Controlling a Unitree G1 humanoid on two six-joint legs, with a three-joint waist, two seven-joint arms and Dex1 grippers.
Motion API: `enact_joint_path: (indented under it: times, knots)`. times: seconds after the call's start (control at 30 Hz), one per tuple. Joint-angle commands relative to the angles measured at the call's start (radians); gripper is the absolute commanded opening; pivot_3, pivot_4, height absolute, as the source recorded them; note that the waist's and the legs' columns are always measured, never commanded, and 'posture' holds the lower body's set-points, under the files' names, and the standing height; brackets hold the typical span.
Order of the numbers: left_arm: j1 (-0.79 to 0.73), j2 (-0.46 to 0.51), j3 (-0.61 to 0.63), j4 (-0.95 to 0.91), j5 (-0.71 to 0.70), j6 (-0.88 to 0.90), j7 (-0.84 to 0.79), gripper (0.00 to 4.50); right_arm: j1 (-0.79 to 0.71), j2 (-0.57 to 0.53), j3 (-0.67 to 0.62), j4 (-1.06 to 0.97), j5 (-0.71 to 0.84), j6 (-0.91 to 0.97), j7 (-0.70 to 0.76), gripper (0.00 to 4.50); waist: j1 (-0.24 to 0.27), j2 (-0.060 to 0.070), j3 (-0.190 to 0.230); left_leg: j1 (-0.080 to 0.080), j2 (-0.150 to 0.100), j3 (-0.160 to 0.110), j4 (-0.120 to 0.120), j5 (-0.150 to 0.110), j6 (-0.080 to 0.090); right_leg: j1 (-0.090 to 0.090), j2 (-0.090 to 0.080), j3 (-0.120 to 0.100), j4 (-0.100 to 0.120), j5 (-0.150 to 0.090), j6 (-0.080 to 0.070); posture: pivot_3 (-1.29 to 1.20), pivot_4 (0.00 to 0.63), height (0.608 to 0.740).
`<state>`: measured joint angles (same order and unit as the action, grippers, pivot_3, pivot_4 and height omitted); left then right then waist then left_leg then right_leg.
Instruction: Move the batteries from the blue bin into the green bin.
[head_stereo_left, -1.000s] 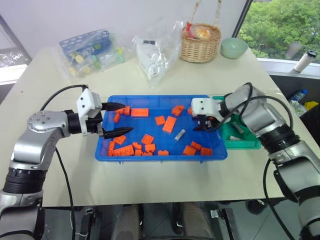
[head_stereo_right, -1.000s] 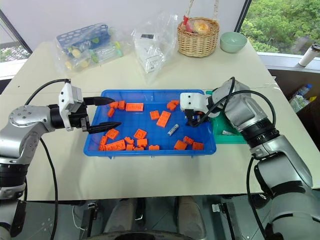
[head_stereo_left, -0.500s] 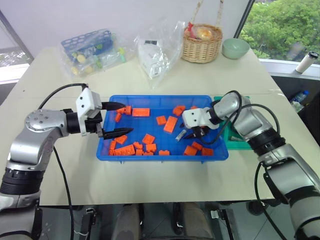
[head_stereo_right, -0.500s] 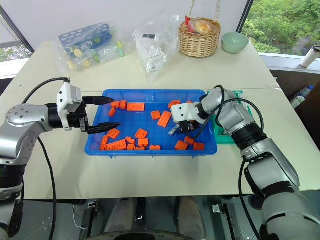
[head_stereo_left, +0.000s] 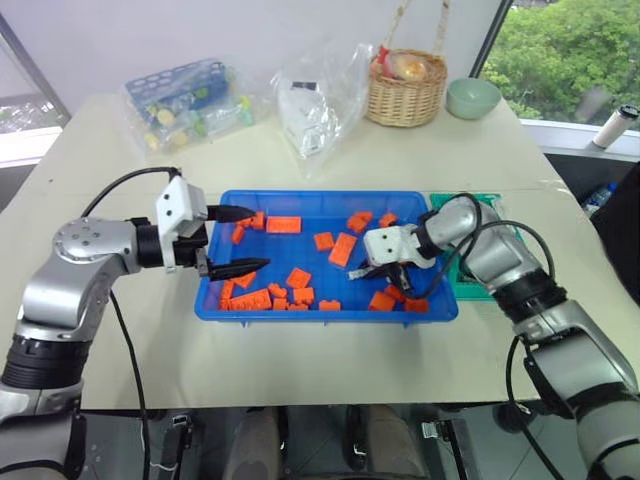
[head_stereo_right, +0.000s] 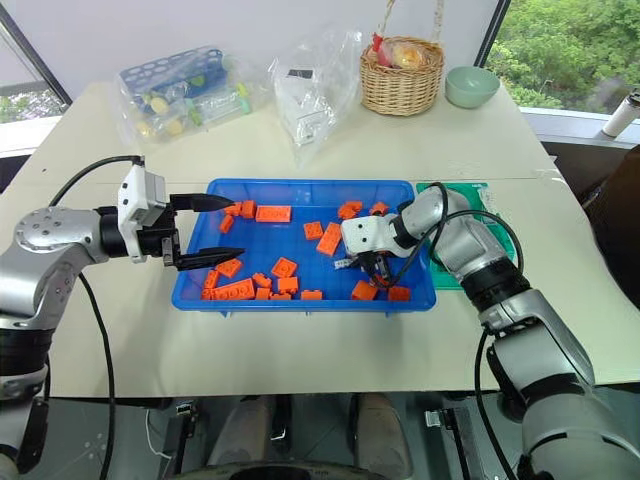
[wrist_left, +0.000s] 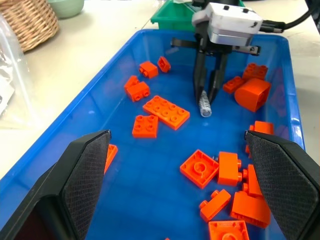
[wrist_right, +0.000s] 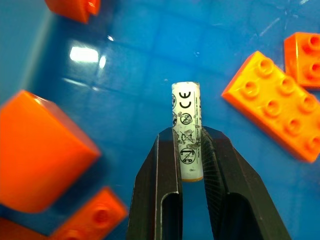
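Observation:
The blue bin (head_stereo_left: 320, 314) sits mid-table with several orange bricks scattered inside. One silver-grey battery (wrist_right: 186, 135) lies on the bin floor right of centre, among the bricks. My right gripper (wrist_right: 186, 132) points down into the bin and is shut on that battery, one finger on each side; the left wrist view also shows this right gripper (wrist_left: 207, 95) on the battery (wrist_left: 204, 106). The green bin (head_stereo_right: 462, 190) stands against the blue bin's right end, partly hidden by my right arm. My left gripper (head_stereo_left: 258, 238) hovers open over the blue bin's left end, holding nothing.
At the back of the table stand a wicker basket (head_stereo_left: 405, 85), a pale green bowl (head_stereo_left: 472, 97), a clear plastic bag (head_stereo_left: 315, 100) and a blue rack in plastic wrap (head_stereo_left: 185, 95). A white cylinder (head_stereo_left: 615, 125) stands beyond the table's right edge.
My right gripper came left and down from the blue bin's right end to the battery and closed on it. The left arm stayed put.

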<state>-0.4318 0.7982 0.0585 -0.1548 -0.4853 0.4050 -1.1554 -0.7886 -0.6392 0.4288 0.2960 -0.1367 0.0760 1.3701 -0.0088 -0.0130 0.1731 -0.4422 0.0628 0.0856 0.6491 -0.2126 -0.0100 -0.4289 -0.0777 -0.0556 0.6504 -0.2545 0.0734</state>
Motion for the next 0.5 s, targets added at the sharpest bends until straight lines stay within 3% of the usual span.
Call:
enact_joint_path:
  times: [0.03, 0.23, 0.33, 0.5]
  knots:
    - [-0.023, -0.009, 0.012, -0.033, -0.037, 0.012, -0.004, 4.50, 0.041, -0.030, -0.134, -0.203, 0.097, 0.273, -0.036, 0.05, 0.000, 0.000, 0.000, 0.000, 0.000, 0.000, 0.000, 0.000, 0.000, 0.000, 0.000, 0.000, 0.000, 0.000, 0.000, 0.00, 0.150, 0.736]
    - [-0.034, -0.011, 0.014, -0.021, -0.066, 0.035, -0.027, 4.50, 0.101, -0.139, -0.480, -0.475, 0.236, 0.731, -0.194, 0.05, 0.007, 0.001, 0.001, -0.001, 0.000, 0.000, 0.000, 0.000, 0.000, -0.001, 0.000, 0.000, 0.001, 0.000, 0.000, 0.00, 0.150, 0.736]
    - [-0.061, -0.016, 0.007, 0.008, -0.074, 0.042, -0.042, 4.50, 0.219, -0.242, -0.614, -0.538, 0.234, 0.821, -0.254, 0.05, 0.022, -0.001, 0.000, -0.001, 0.000, -0.001, 0.000, 0.000, 0.000, 0.000, -0.001, 0.000, 0.000, 0.000, 0.000, 0.00, 0.150, 0.736]
    - [-0.105, -0.030, -0.014, 0.064, -0.060, 0.030, -0.068, 4.50, 0.391, -0.302, -0.717, -0.583, 0.249, 0.880, -0.339, 0.05, 0.020, -0.001, -0.001, 0.000, -0.001, 0.000, 0.001, 0.000, 0.000, 0.000, -0.001, 0.000, -0.001, 0.000, -0.001, 0.00, 0.150, 0.736]
